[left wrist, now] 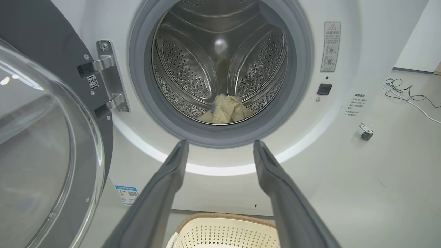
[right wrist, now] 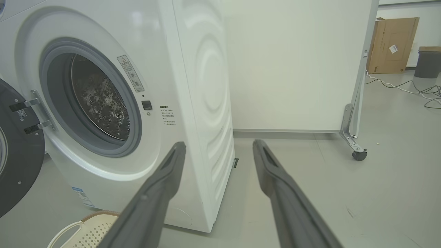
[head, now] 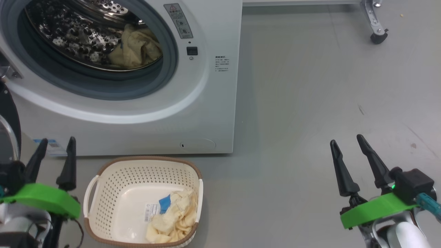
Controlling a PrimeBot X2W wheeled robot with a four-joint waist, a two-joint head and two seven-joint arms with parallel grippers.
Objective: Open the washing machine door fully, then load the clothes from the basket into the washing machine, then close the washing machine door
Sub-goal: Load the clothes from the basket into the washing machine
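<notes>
Softness rules here: the clothes point(head: 174, 217) lie crumpled in the near right corner of the basket point(head: 148, 174), light and floppy, so I'd pinch a raised fold mid-heap. Both the left claw point(head: 58, 139) and right claw point(head: 346, 138) gape wide, empty.

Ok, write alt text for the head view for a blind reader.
An open white washing machine holds one pale yellow garment in its drum, and a second garment lies in the cream basket on the floor before it. The open left end effector hovers beside the basket; the open right end effector hangs over the floor.
</notes>
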